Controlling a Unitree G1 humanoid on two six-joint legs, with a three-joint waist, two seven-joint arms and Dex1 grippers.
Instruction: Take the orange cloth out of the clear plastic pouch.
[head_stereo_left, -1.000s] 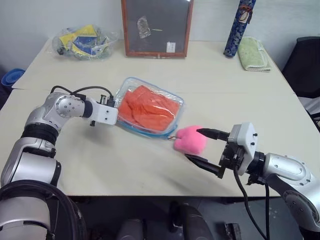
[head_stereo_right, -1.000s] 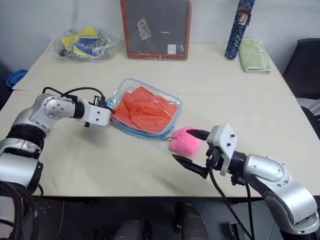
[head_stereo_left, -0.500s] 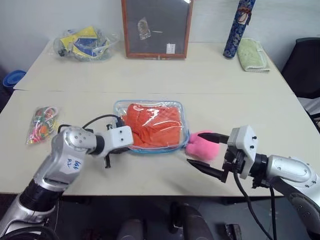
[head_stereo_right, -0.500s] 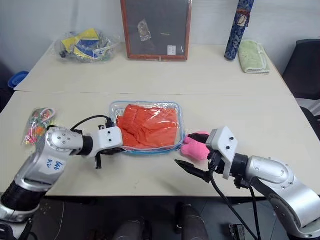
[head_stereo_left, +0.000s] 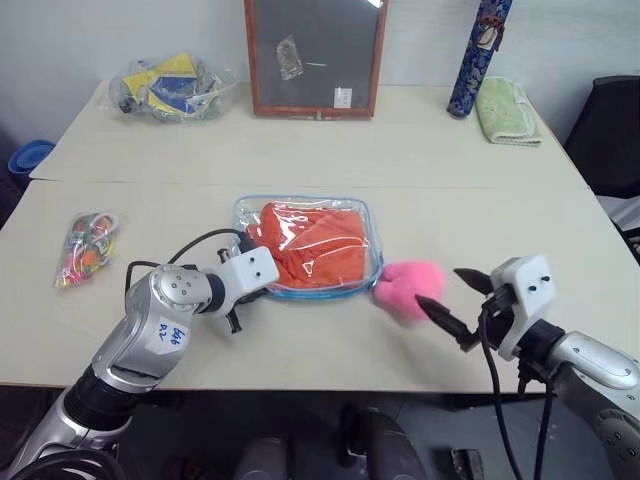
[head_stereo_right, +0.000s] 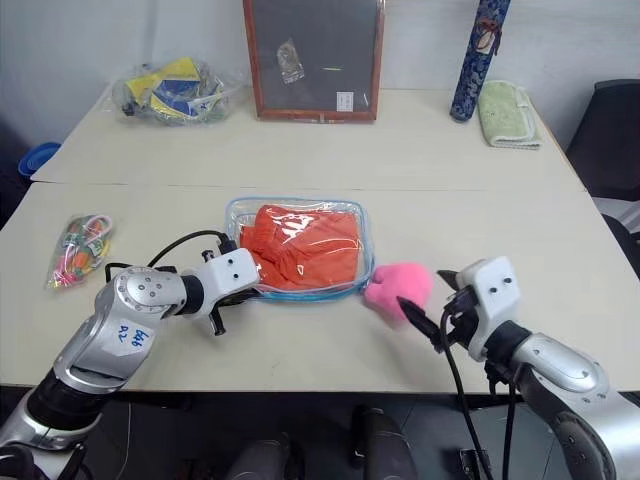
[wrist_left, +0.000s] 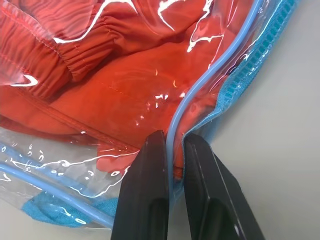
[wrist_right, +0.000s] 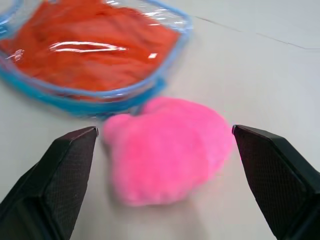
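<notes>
Orange cloth (head_stereo_left: 315, 245) lies inside the clear plastic pouch (head_stereo_left: 362, 282).

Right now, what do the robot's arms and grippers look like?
Both arms are silver-grey metal with black joint bands and loose black cables. Each white wrist block carries two tapered black fingers: left gripper, right gripper. The left forearm bears a white handwritten label.

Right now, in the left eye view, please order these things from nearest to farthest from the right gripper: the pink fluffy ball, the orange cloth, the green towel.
Measured from the right gripper:
1. Pink fluffy ball, just beside its fingertips.
2. Orange cloth, inside the clear plastic pouch, toward the table's middle.
3. Green towel, at the far right edge.
</notes>
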